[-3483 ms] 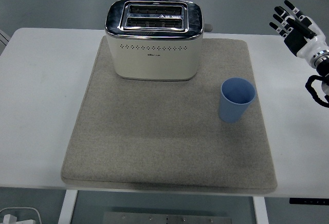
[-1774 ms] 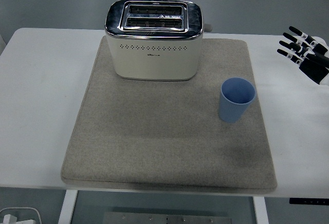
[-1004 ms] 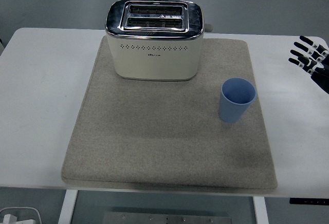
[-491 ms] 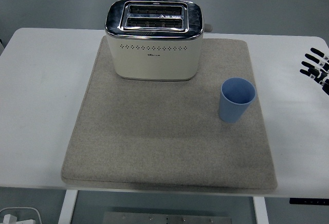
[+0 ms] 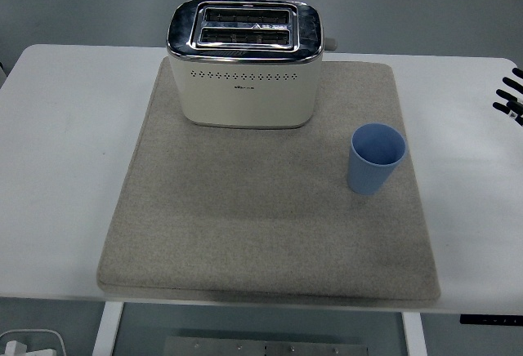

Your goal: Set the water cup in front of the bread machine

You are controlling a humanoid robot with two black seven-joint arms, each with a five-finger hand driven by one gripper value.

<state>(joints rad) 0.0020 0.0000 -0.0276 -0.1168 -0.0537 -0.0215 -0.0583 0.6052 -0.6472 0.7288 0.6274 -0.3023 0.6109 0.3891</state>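
Observation:
A cream two-slot bread machine point(image 5: 245, 60) with a chrome top stands at the back of a grey felt mat point(image 5: 270, 209). A light blue water cup point(image 5: 375, 158) stands upright on the mat, to the right of and nearer than the bread machine. Only the black fingertips point(image 5: 513, 95) of my right hand show at the right edge, spread and holding nothing, well right of the cup. My left hand is out of view.
The mat lies on a white table point(image 5: 65, 144). The floor and a white object point(image 5: 33, 344) show below the table's near edge at bottom left.
My right hand has drawn back to the right and lower, from above the table's back right corner until only its fingertips show at the edge. The cup and bread machine have not moved.

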